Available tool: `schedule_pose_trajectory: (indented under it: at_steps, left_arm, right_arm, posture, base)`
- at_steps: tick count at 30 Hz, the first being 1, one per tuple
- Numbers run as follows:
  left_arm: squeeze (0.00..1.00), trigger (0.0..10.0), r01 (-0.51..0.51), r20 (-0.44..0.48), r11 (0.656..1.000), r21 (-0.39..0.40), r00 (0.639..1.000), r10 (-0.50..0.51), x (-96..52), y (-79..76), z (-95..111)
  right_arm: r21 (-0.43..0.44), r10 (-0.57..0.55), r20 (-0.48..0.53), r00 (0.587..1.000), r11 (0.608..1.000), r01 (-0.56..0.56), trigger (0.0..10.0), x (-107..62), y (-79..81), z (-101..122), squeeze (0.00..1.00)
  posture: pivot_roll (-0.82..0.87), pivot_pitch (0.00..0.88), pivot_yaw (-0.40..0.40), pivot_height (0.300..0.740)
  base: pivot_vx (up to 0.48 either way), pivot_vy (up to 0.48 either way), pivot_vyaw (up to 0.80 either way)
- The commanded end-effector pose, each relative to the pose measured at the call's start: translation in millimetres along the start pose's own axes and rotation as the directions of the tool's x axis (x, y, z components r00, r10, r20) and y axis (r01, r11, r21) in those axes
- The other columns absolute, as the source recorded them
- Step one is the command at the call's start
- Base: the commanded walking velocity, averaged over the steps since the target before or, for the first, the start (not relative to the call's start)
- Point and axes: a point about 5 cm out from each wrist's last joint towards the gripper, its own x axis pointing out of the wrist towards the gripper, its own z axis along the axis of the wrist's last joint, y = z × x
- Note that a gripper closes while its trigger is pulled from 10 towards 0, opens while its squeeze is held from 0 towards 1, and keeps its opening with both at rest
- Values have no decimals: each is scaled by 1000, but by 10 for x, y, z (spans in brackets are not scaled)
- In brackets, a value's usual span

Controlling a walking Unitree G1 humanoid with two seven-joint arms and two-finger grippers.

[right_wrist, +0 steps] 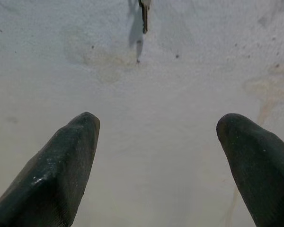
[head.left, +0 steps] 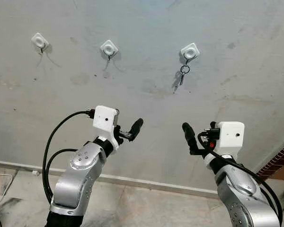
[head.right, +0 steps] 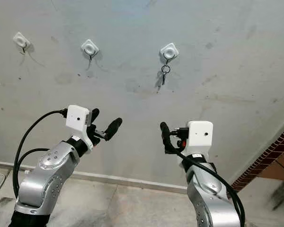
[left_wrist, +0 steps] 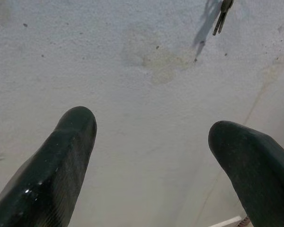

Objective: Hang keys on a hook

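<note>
Three white hooks are stuck in a row on the grey wall: left hook (head.left: 39,41), middle hook (head.left: 109,48), right hook (head.left: 190,51). A key on a ring (head.left: 184,73) hangs from the right hook; its tip also shows as the key (left_wrist: 223,14) and the key (right_wrist: 145,14) in the wrist views. My left gripper (head.right: 105,121) is raised below the middle hook, open and empty. My right gripper (head.left: 200,130) is held up below the right hook, apart from the key, open with nothing between its fingers (right_wrist: 61,175).
A skirting strip (head.left: 132,181) runs along the wall's foot above the tiled floor (head.left: 132,205). Red brickwork (head.left: 280,160) stands at the lower right. A black cable (head.left: 52,142) loops from my left wrist.
</note>
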Motion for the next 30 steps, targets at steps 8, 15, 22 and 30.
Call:
schedule_pose_trajectory:
  at_steps: [8,15,22,30]
  left_arm:
    - [0,10000,-7,-21,1000,-2,1000,7,12,1,-21]
    - [0,10000,-4,-22,1000,-3,1000,4,20,-4,-14]
    - [0,10000,1,-23,1000,-5,1000,-2,32,-12,-10]
    - [0,10000,13,-12,1000,-6,1000,-13,46,-24,0]
  right_arm:
    - [58,9,-27,1000,998,-8,10000,-9,-16,-39,0]
    - [-33,9,-5,1000,999,-9,10000,2,-4,-22,0]
    - [-19,15,39,999,1000,-14,10000,7,19,34,0]
    - [-56,26,43,999,998,-24,10000,-3,8,16,0]
  posture:
    - [46,0,7,740]
    - [46,0,8,740]
    - [42,0,10,740]
    - [42,0,10,740]
  base:
    - [-480,0,0]
    - [-480,0,0]
    - [-480,0,0]
    - [-309,0,0]
